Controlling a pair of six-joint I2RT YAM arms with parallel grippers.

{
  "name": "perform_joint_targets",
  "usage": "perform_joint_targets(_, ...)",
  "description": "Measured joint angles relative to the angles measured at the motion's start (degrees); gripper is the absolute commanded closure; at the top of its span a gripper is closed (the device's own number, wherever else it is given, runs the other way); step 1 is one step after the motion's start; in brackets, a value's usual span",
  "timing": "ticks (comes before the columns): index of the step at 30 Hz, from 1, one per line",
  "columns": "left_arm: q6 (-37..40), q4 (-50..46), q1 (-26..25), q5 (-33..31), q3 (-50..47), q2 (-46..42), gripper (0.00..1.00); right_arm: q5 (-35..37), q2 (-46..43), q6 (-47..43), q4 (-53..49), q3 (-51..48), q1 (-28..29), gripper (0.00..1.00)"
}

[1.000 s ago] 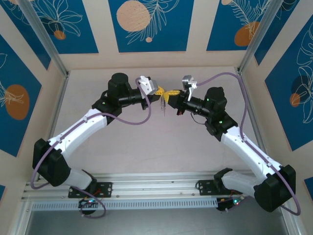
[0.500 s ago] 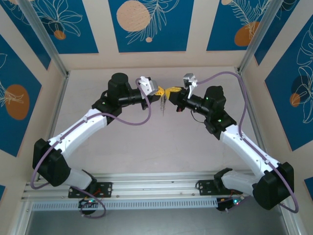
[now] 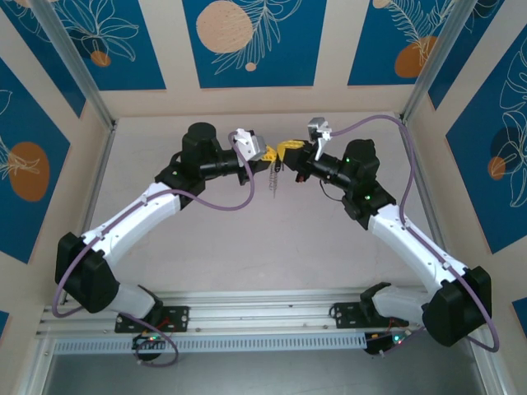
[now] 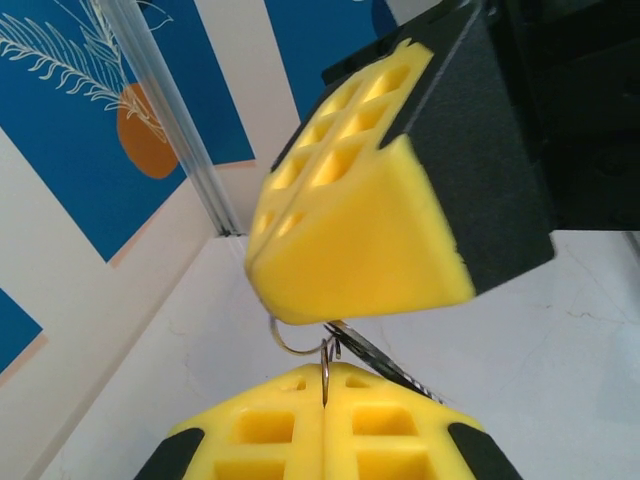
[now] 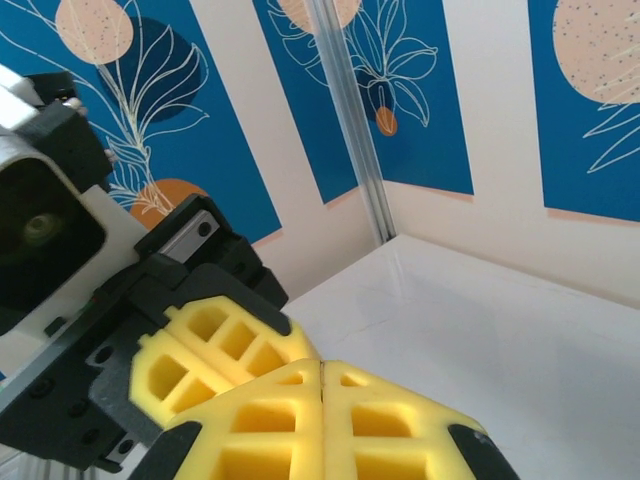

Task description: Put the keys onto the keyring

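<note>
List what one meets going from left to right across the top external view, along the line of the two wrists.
left arm's black joint → left gripper → right gripper → right arm's black joint

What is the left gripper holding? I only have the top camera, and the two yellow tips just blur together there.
Observer: On the left wrist camera, the left gripper is shut on the keyring, a thin wire loop rising from its seam.
Operator: And the right one?
Observer: Its own wrist camera shows the right gripper with pads pressed together, nothing visible between them.
Operator: Any key near the ring?
Observer: A slim metal key slants beside the loop, its lower end hidden by the left gripper.
</note>
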Motion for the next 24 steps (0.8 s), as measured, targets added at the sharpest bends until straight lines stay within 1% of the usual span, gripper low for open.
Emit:
perform_joint_targets(12,-0.02,0.04,-0.04,0.42,0.0,0.0,1.0,-0.26,-0.07,0.28,-0.17,-0.39,-1.18,1.0)
perform_joint_targets(24,-0.02,0.04,-0.04,0.42,0.0,0.0,1.0,-1.51,-4.5,1.11,-0.22,-1.9,-1.18,1.0)
